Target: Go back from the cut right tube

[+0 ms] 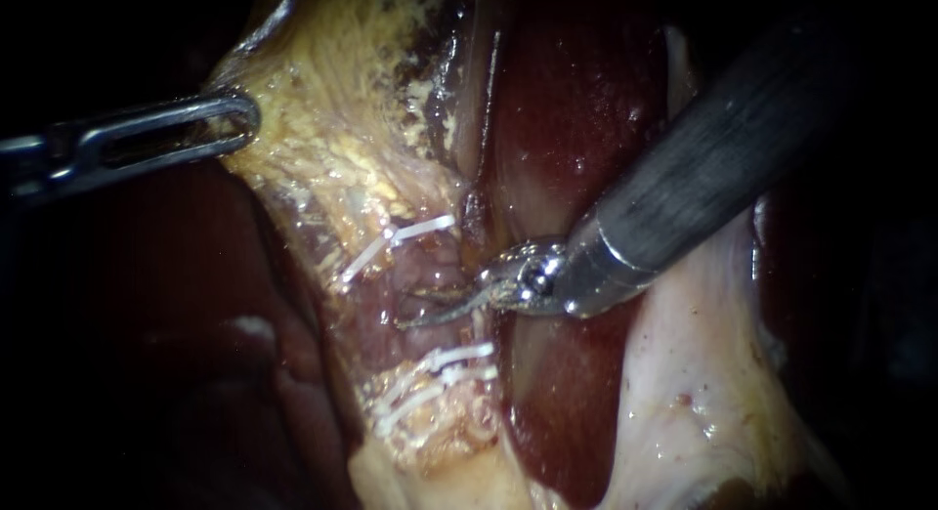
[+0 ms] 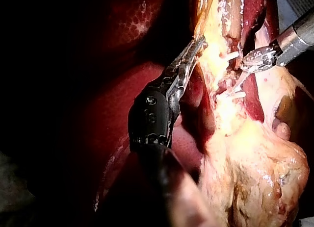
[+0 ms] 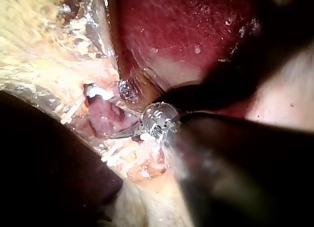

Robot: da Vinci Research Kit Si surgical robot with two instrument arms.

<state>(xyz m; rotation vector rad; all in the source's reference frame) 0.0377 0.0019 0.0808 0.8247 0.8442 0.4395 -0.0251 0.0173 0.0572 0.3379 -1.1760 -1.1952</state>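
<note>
The right instrument (image 1: 412,319) held its curved blades parted, tips in the gap of the cut tube (image 1: 430,276), between the upper clip (image 1: 415,234) and two lower clips (image 1: 449,365). The left instrument (image 1: 239,119), well apart, gripped the edge of the yellow fatty tissue (image 1: 322,129). Bare liver (image 1: 576,100) lay beneath the right shaft.

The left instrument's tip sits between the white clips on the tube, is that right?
No. The endoscope view shows the tip of the right instrument between the white clips on the tube; the left instrument holds yellow fatty tissue away from them.
</note>
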